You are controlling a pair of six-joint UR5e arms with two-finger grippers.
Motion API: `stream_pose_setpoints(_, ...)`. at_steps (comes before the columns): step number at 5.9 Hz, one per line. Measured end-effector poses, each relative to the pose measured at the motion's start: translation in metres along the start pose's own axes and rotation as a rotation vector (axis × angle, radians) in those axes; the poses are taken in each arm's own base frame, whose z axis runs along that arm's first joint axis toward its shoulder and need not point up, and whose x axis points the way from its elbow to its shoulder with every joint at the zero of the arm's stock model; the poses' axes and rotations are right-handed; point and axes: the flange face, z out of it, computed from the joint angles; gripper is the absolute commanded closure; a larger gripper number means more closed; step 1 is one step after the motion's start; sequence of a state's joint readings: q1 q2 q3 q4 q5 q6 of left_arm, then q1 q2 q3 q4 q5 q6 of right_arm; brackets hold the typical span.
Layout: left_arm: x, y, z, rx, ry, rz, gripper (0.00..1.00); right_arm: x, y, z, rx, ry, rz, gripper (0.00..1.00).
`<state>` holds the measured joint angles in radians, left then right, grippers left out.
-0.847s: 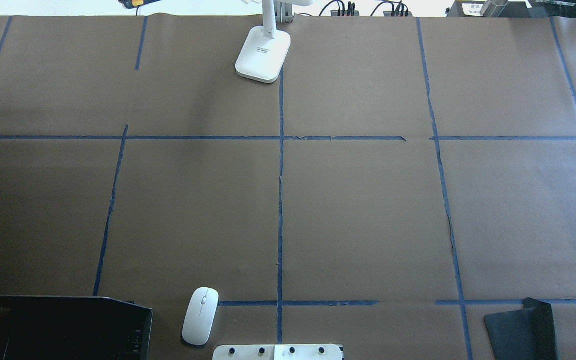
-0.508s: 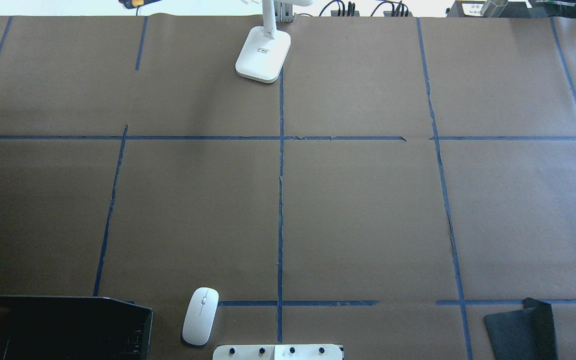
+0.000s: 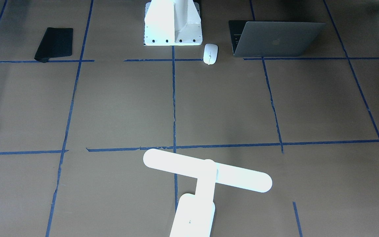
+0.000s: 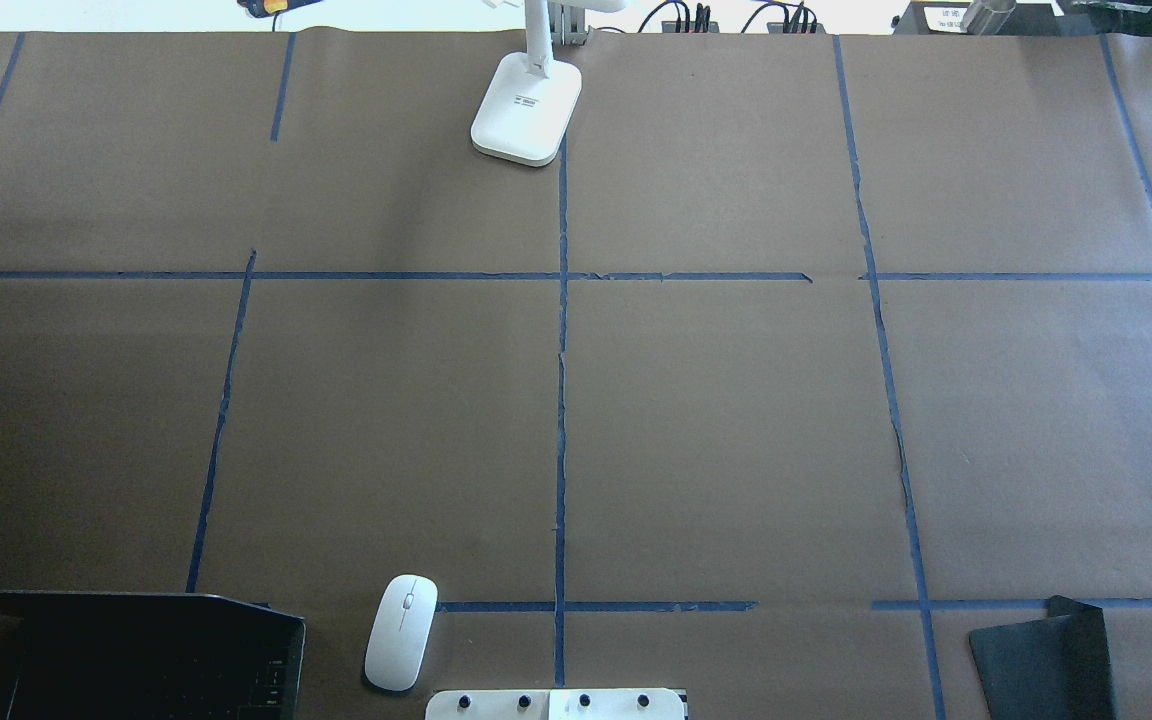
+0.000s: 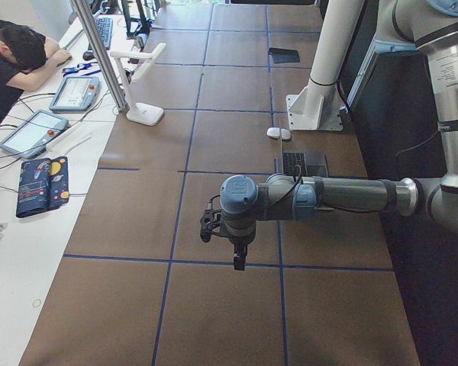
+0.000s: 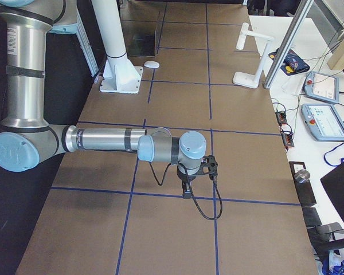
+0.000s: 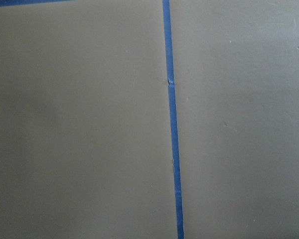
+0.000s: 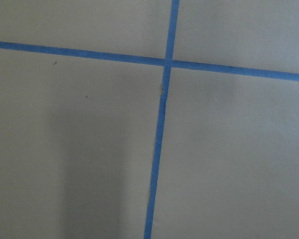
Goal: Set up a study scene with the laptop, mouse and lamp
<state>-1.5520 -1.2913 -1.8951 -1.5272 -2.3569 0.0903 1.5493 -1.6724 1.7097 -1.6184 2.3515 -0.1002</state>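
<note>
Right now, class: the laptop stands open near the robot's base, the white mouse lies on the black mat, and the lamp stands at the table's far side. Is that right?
No. The mouse lies on bare brown paper between the laptop and the white pedestal; the black mat lies far off, beyond the pedestal, as the exterior front-facing view shows. The rest holds.

The place is a robotics lab. A long table [image 4: 736, 420] is covered in brown paper and marked into squares with blue tape [image 4: 561, 450]. A grey industrial robot arm [image 5: 343, 197] with blue joint caps reaches over it, beside a white bolted pedestal [image 3: 173, 23]. Along the far side runs a white bench [image 5: 15, 252] with a teach pendant [image 5: 78, 93] and an aluminium post [image 5: 101, 53], where a person [image 5: 11, 57] rests head down.
</note>
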Motion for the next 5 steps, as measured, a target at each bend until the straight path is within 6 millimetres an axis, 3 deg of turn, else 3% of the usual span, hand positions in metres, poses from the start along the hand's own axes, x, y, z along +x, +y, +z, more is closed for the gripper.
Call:
stream_pose_setpoints(2,0.024,-0.043,-0.027,0.086,-0.003,0.086,0.0,-0.001,-0.002,-0.001,0.004,0.0,-0.003,0.0)
stream_pose_setpoints(4,0.043,-0.061,-0.036,0.14,0.006,0.169,0.0,-0.002,-0.002,-0.002,0.005,0.0,-0.003,0.0)
stream_pose_setpoints(5,0.076,-0.07,-0.032,0.175,0.032,0.288,0.0,-0.003,-0.003,-0.003,0.007,-0.001,-0.005,0.0)
